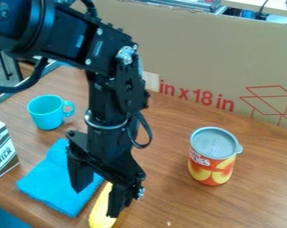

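Yellow object (102, 209) near gripper (97, 201), fingers apart; wooden table (164, 178), printed cardboard (199, 53) behind.

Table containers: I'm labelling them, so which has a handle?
The round turquoise mug: only it has a looped handle, unlike the boxy carton and orange can.

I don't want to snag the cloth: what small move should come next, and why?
I'd probably nudge the open gripper slightly picture-right before lowering: its right-hand finger overlaps the yellow item in this view, while the left-hand one is in front of the blue cloth. Height is hard to judge here, so go gently.
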You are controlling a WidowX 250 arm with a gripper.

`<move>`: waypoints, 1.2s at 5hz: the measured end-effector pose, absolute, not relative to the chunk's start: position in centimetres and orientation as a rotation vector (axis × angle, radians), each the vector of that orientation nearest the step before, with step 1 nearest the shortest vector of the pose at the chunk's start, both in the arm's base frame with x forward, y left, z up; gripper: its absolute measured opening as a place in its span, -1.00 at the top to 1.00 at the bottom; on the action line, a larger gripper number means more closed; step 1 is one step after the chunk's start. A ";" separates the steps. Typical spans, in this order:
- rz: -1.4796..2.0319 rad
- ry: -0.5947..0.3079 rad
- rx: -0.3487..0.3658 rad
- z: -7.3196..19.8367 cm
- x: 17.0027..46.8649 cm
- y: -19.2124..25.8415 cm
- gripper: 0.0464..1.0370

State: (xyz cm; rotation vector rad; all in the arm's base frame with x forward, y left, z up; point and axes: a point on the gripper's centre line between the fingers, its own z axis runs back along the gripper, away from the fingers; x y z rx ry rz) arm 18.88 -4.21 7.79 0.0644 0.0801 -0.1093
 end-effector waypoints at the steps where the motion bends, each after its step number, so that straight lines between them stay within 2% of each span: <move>1: -0.078 0.070 0.050 6.5 19.6 -3.7 -0.92; 2: -0.083 0.122 0.033 5.0 19.7 -3.6 -0.92; 4: -0.035 0.135 0.003 2.7 20.7 -4.4 -0.92; 5: -0.005 0.148 0.009 1.7 21.3 -4.5 -0.82; 6: 0.025 0.152 0.072 1.9 21.7 -4.5 -0.29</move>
